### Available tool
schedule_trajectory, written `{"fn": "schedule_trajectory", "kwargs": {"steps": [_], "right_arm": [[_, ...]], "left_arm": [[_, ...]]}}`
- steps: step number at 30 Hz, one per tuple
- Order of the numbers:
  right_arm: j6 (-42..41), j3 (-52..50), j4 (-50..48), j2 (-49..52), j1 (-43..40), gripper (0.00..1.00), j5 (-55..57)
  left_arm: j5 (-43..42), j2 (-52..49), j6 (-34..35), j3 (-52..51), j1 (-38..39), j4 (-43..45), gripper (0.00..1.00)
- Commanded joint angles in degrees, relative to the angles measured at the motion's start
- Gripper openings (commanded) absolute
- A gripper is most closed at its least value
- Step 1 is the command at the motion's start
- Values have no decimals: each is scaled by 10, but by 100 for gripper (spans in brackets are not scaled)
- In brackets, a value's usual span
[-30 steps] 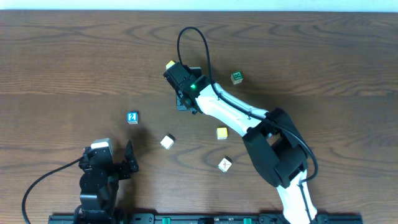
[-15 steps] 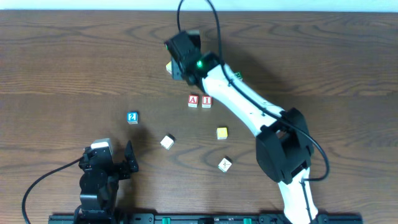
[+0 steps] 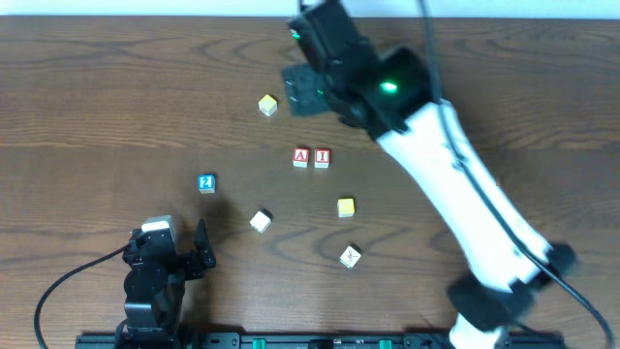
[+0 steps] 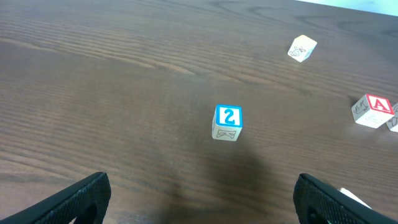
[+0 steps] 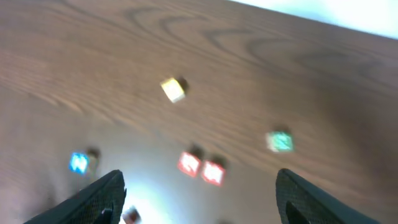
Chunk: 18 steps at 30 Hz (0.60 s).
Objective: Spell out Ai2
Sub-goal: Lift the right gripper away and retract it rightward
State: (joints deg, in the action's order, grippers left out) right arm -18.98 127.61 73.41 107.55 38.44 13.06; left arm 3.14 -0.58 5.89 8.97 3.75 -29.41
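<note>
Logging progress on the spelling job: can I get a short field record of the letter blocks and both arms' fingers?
in line: A block and I block, side by side, A on the left in the overhead view
not in line: 2 block, apart, to the left of the pair
left gripper: fingers open, empty, facing the 2 block
right gripper: fingers open, empty, high above the blocks
</note>
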Motion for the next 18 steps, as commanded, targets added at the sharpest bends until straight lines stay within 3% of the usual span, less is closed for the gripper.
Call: {"fn": "schedule_trajectory", "kwargs": {"steps": [1,6,13,18], "right_arm": [[19,-6,49,-44,-2,77,79],[1,-111,74,-124,-2,80,122],[34,-360,10,-308,-2,82,122],[34,-505,-63,-430,-7,98,122]], "left_arm": [[16,3,-21,-9,-3,7,95],[97,3,-38,-9,-3,12,95],[95,3,-38,-9,-3,24,95],[75,3,-19,-10,-3,26,95]]}}
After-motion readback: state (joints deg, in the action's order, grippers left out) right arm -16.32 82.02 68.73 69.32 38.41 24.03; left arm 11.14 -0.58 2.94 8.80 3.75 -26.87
